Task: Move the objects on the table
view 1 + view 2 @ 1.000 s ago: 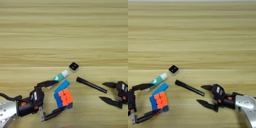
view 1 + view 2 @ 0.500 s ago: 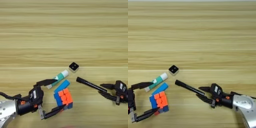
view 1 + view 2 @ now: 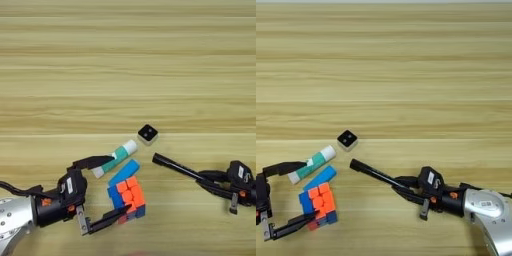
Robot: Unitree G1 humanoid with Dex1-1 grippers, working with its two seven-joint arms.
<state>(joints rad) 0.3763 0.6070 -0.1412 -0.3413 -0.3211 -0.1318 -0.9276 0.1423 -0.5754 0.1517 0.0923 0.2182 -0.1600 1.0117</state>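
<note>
The right pincer [image 3: 402,187] sits low at the near right of the broad light-brown wooden surface [image 3: 125,65], its two black fingers drawn narrow around the near end of the slim black marker pen [image 3: 373,173], which they hold; the pen lies on a slant, its free tip pointing up and to the left toward the middle of the planks. Across from it, the left pincer [image 3: 111,189] is spread wide at the near left, one finger lying up by the white-and-teal glue stick [image 3: 115,157] and the other reaching over the orange-blue-red puzzle cube [image 3: 128,197], its tip hovering over the cube's near edge. The cube rests below those two fingers, and the flat blue rectangular block [image 3: 123,173] lies tilted just above it, touching its top corner and just beside the glue stick. The glue stick lies on a slant, white cap end up to the right. The small black die-like cube [image 3: 147,133] sits alone a little farther up, near the glue stick's cap and near the pen's tip, touching neither.
</note>
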